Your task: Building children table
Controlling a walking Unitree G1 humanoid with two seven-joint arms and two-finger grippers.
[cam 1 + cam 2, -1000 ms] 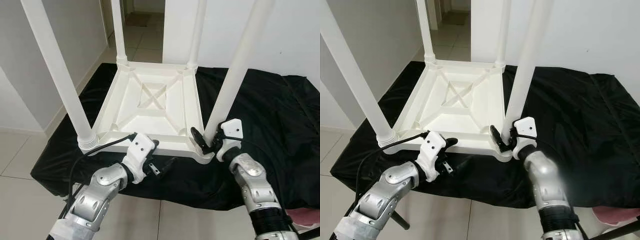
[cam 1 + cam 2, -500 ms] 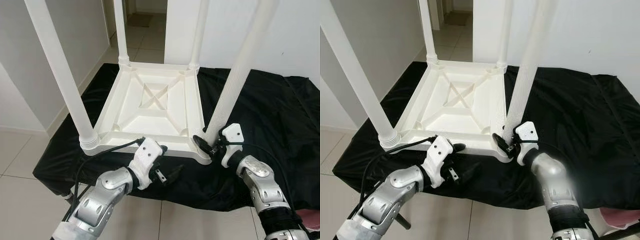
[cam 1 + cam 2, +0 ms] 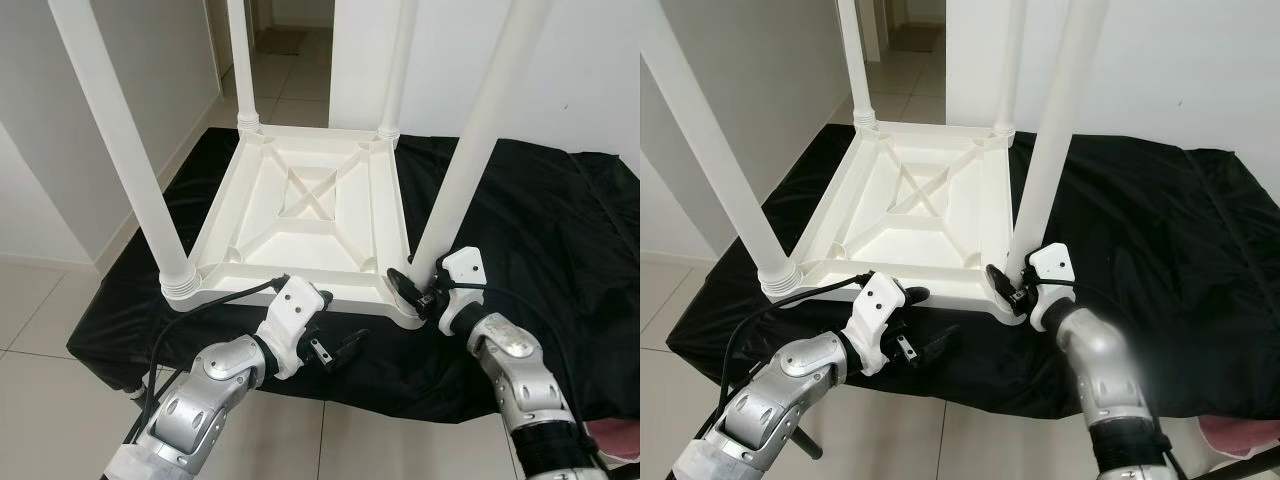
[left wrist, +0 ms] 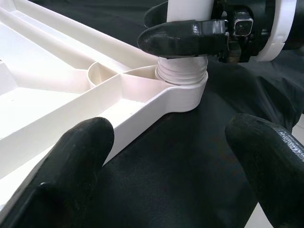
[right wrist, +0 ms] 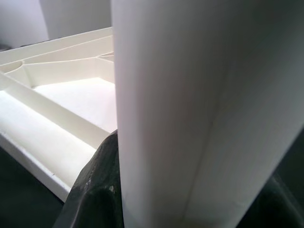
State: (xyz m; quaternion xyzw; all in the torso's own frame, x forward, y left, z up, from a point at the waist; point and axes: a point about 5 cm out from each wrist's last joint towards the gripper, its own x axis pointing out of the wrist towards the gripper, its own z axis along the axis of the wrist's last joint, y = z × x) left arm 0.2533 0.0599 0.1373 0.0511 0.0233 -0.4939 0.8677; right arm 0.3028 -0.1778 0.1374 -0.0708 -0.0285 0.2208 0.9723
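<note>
Upturned table lies on cloth; doorway behind it.

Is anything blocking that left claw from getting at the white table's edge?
Nothing visible does. The left end effector hangs open just off the near rim of the upturned table, only bare black cloth between them. The right end effector grips the near-right leg.

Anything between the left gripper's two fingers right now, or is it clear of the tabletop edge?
Left wrist view: between the left gripper fingers lies bare black cloth; the tabletop rim sits just beside one finger, not clamped.
</note>
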